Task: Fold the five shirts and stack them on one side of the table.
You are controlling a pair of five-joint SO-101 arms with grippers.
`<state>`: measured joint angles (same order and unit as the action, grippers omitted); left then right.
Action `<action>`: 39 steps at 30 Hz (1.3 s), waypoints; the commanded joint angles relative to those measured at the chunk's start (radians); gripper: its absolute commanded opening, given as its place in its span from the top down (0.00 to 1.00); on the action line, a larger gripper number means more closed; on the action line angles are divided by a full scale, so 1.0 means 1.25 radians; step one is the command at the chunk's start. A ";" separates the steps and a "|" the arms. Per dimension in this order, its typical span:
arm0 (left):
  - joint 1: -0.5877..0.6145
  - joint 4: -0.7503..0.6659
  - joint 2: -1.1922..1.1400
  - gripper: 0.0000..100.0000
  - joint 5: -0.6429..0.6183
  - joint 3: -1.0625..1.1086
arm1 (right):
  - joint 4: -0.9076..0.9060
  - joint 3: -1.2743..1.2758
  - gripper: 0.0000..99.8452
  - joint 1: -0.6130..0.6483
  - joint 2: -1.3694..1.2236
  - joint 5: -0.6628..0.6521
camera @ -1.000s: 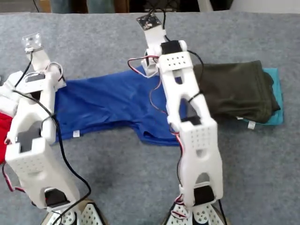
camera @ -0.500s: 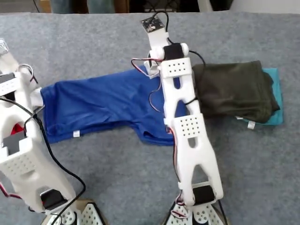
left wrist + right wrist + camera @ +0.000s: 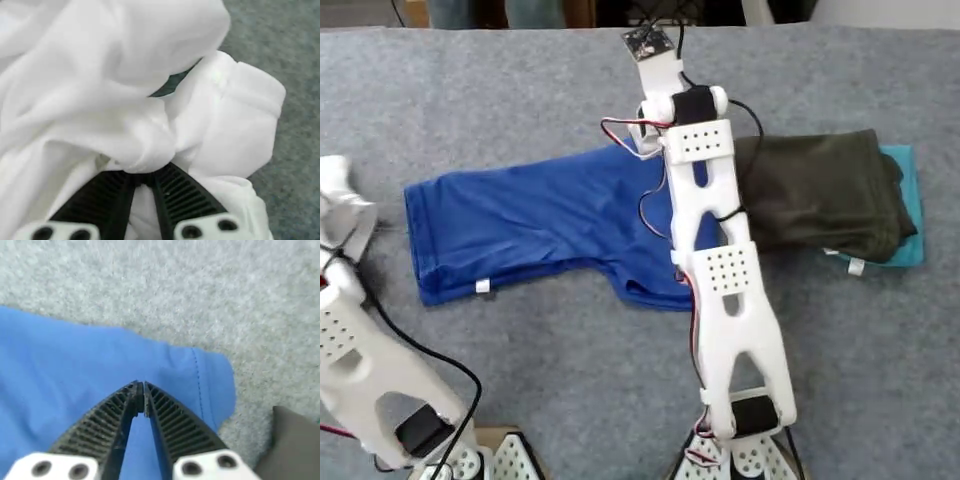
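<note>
A long blue cotton shirt (image 3: 540,225) lies flat and half-folded at centre. Touching its sleeve end, a folded dark olive shirt (image 3: 820,190) rests atop a folded teal shirt (image 3: 912,200). A white cotton shirt (image 3: 125,90) sits crumpled.

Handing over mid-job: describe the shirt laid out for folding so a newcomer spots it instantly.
On the grey table, find the right arm stretched across the middle. The blue shirt lies spread flat under it, reaching toward the left. It is bright blue and laid out long, unlike the dark olive shirt folded atop a teal one beside it.
</note>
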<state>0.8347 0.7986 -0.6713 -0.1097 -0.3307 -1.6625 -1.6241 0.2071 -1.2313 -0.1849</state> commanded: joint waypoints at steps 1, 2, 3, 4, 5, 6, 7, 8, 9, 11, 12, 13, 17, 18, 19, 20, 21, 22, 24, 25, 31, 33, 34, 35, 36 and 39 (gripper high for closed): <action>0.036 0.071 0.014 0.97 -0.047 -0.111 | 0.001 -0.039 0.99 0.002 0.069 -0.002; 0.034 0.098 0.015 0.97 -0.060 -0.142 | 0.001 -0.039 0.99 0.002 0.073 -0.002; 0.031 0.130 0.015 0.97 -0.069 -0.179 | 0.001 -0.039 0.99 0.002 0.077 -0.002; 0.029 0.167 0.015 0.97 -0.081 -0.220 | 0.001 -0.039 0.99 0.001 0.078 -0.004; 0.024 0.204 0.015 0.97 -0.097 -0.265 | 0.001 -0.039 0.99 0.001 0.079 -0.005; 0.020 0.242 0.015 0.97 -0.114 -0.307 | 0.001 -0.039 0.99 0.001 0.079 -0.006; 0.014 0.281 0.015 0.97 -0.131 -0.349 | 0.002 -0.039 0.99 0.000 0.079 -0.006; 0.006 0.318 0.015 0.97 -0.145 -0.387 | 0.004 -0.039 0.99 0.000 0.079 -0.007; -0.007 0.360 0.015 0.97 -0.155 -0.428 | 0.012 -0.039 0.99 0.000 0.078 -0.007; -0.044 0.462 0.015 0.97 -0.171 -0.501 | 0.033 -0.034 0.99 -0.001 0.075 -0.007; -0.072 0.514 0.014 0.97 -0.176 -0.538 | 0.042 -0.033 0.99 -0.002 0.075 -0.005; -0.105 0.562 0.011 0.97 -0.176 -0.571 | 0.047 -0.033 0.99 -0.002 0.075 -0.004; -0.241 0.662 -0.002 0.97 -0.172 -0.620 | 0.048 -0.029 0.99 -0.002 0.074 -0.006; -0.267 0.658 -0.015 0.97 -0.172 -0.606 | 0.048 -0.018 0.99 -0.004 0.071 -0.006; -0.287 0.646 -0.032 0.97 -0.172 -0.593 | 0.049 -0.008 0.99 -0.010 0.067 -0.006; -0.303 0.630 -0.050 0.97 -0.172 -0.576 | 0.049 0.003 0.99 -0.014 0.062 -0.002; -0.312 0.614 -0.071 0.97 -0.172 -0.562 | 0.049 0.013 0.99 -0.020 0.058 -0.002; -0.321 0.599 -0.095 0.97 -0.172 -0.547 | 0.048 0.024 0.99 -0.028 0.053 -0.002; -0.327 0.571 -0.145 0.97 -0.172 -0.524 | 0.048 0.037 0.99 -0.044 0.046 -0.002; -0.328 0.563 -0.167 0.97 -0.172 -0.517 | 0.048 0.044 0.99 -0.053 0.042 -0.002; -0.304 0.557 -0.244 0.97 -0.172 -0.519 | 0.068 0.047 0.99 -0.099 -0.014 -0.002; -0.289 0.557 -0.254 0.97 -0.172 -0.519 | 0.101 0.047 0.99 -0.119 -0.061 -0.002; -0.283 0.557 -0.257 0.97 -0.172 -0.519 | 0.118 0.044 0.99 -0.125 -0.085 -0.002; -0.278 0.557 -0.260 0.97 -0.172 -0.519 | 0.134 0.040 0.99 -0.130 -0.110 -0.002; -0.276 0.557 -0.260 0.97 -0.172 -0.519 | 0.147 0.039 0.99 -0.133 -0.131 -0.002; -0.276 0.557 -0.259 0.97 -0.157 -0.519 | 0.166 0.025 0.99 -0.139 -0.157 -0.002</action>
<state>0.4618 1.5044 -1.0027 -0.3184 -0.9766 -1.4845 -1.5643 0.0552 -1.4185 -0.1849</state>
